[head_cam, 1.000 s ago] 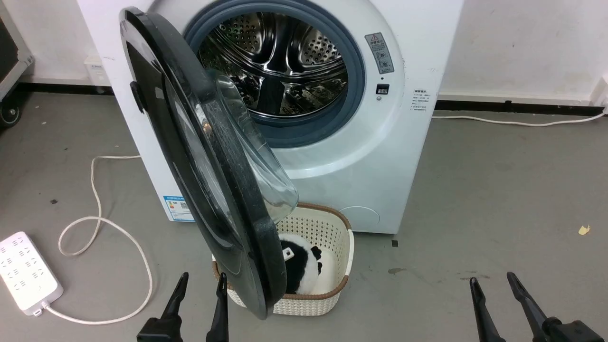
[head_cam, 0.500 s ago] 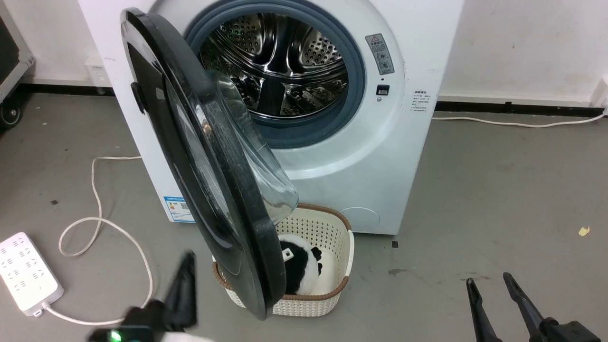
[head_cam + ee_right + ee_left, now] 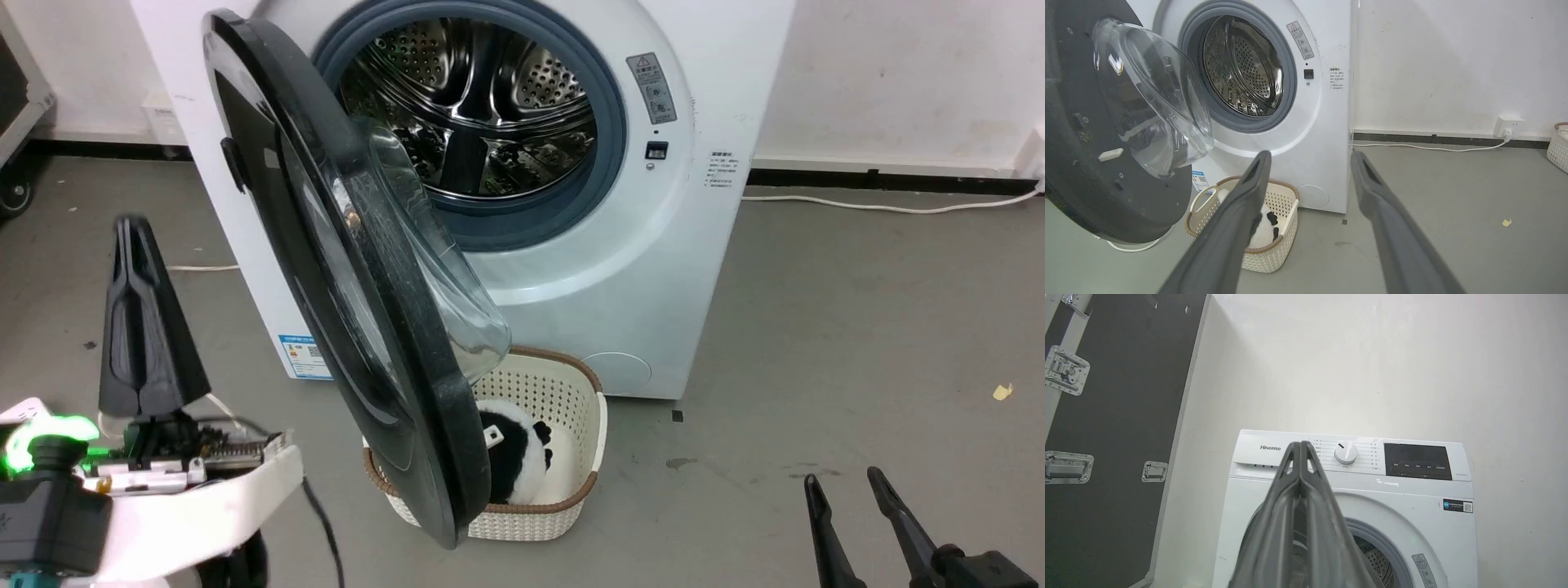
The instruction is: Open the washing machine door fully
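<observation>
Washing machine door [image 3: 359, 278] prob. heavy & stiff: push its black rim [image 3: 447, 457]; left gripper [image 3: 133, 235] jaws pressed together, right gripper [image 3: 842, 480] jaws spread.

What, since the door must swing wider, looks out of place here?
Nothing looks damaged or spilled. A cream woven basket holding a black-and-white plush toy sits on the floor close before the washing machine, behind the lower edge of the half-open washing machine door. A small yellow scrap lies on the floor to the right.
</observation>
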{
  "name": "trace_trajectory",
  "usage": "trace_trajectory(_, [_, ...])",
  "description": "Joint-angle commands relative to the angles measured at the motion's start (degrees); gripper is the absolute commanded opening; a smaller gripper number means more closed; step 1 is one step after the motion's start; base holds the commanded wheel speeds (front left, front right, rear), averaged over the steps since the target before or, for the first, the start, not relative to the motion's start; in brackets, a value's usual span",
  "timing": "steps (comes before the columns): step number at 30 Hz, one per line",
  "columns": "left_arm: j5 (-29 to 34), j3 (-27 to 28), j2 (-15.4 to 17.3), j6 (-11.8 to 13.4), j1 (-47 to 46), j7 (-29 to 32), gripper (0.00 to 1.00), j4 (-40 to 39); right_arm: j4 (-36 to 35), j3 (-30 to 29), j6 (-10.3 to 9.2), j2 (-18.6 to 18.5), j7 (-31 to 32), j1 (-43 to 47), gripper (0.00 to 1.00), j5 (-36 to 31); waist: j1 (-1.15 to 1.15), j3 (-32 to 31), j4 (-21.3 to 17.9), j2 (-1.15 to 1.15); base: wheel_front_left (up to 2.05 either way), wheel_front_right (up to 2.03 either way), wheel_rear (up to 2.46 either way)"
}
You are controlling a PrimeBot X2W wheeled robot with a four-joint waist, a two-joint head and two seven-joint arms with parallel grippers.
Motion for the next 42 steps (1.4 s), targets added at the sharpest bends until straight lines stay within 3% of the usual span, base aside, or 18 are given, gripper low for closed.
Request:
trace_trajectory(1, [0.48,-0.45,0.31,-0.50,-1.06,-0.24,0.00,-0.94,0.06,0.12,0.06,0.28,-0.21,-0.09,1.00,0.48,0.00,-0.02,-0.22,0.00,0.00,0.00,0.00])
trace_trajectory(10, [1.71,-12.11,0.24,-3.81,-1.68,6.42,0.00,-1.78,0.72,0.17,0.06,0.28,-0.63,-0.70,1.00,1.40,0.00,0.45,-1.21,0.00,0.00,0.00,0.00])
trace_trajectory(21, [-2.03,-25.66,0.02,-3.29,3.96,9.12,0.00,11.26,1.43,0.46,0.06,0.28,-0.89,-1.32,1.00,1.87,0.00,1.50,-1.56,0.00,0.00,0.00,0.00])
trace_trajectory(31, [-4.92,-26.52,0.00,-0.45,2.82,8.97,0.00,25.13,2.39,0.99,0.06,0.28,-0.98,-1.63,1.00,2.14,0.00,2.22,-1.92,0.00,0.00,0.00,0.00])
trace_trajectory(42, [-7.45,-23.38,0.73,1.35,1.54,6.77,0.00,32.60,2.87,1.06,0.06,0.28,-0.77,-1.26,1.00,2.35,0.00,2.03,-0.20,0.00,0.00,0.00,0.00])
